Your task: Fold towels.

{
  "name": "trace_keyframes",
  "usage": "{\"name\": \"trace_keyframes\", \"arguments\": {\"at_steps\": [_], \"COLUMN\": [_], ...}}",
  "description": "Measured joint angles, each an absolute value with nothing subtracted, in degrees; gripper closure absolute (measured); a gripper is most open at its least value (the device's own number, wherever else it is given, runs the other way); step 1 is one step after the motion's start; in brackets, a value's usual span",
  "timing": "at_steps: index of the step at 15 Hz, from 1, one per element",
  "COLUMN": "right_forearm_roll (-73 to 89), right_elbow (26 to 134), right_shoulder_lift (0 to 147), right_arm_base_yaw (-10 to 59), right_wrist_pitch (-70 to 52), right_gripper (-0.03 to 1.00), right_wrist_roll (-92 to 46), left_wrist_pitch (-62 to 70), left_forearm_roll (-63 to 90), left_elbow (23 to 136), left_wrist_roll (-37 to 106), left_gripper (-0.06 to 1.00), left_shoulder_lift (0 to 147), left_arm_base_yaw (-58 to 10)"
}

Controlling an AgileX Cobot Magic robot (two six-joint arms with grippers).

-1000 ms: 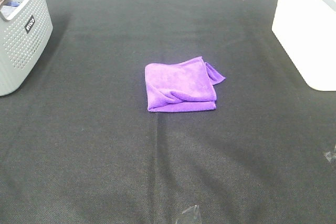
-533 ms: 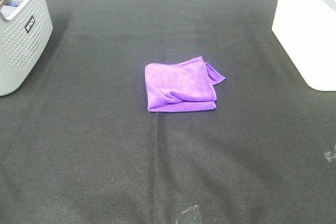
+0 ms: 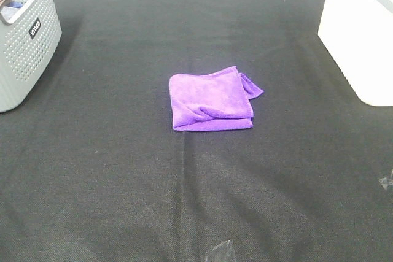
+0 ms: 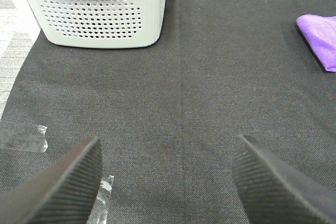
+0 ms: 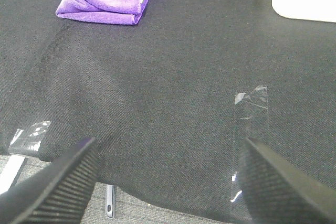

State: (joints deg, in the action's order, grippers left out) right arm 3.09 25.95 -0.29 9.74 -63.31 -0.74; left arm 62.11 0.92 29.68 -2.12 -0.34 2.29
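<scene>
**Both end effectors spread and empty, purple towel folded mid-desk**

The left end effector point(image 4: 167, 182) stood spread wide in its wrist view, its two ribbed black fingers point(image 4: 58, 184) filling the lower corners of the frame with only dark cloth between them. It held nothing and hung over the desk point(image 4: 178, 103), which was covered in black fabric. A scrap of clear tape point(image 4: 23, 136) lay at the lower left of that frame, beside the left finger.

The right end effector point(image 5: 168, 179) was likewise spread apart and empty, its fingers point(image 5: 55, 184) in the lower corners of its own view. Strips of clear tape point(image 5: 251, 99) were stuck to the cloth near the desk's edge.

Neither end effector appeared in the high view. There, the purple towel point(image 3: 212, 99) lay near the centre of the frame, folded into a rough rectangle with a rumpled crease along its lower edge and a loose corner poking out at its upper right. It was well apart from both end effectors.

A grey perforated basket point(image 3: 21, 41) with fabric inside stood at the upper left of the high frame, and a white box point(image 3: 359, 35) sat at the upper right, both well apart from the towel.
</scene>
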Motion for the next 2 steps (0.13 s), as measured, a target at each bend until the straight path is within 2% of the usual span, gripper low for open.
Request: {"name": "trace_keyframes", "arguments": {"at_steps": [2], "right_forearm_roll": [3.09], "right_elbow": [25.95], "right_shoulder_lift": [-0.29], "right_arm_base_yaw": [9.74], "right_wrist_pitch": [-63.31], "right_gripper": [0.25], "right_wrist_roll": [-0.74], "left_wrist_pitch": [62.11], "left_forearm_roll": [0.92], "left_elbow": [29.68], "left_wrist_roll": [-2.12], "left_gripper": [0.29], "left_shoulder_lift": [-0.34], "left_arm_base_yaw": [2.29]}}
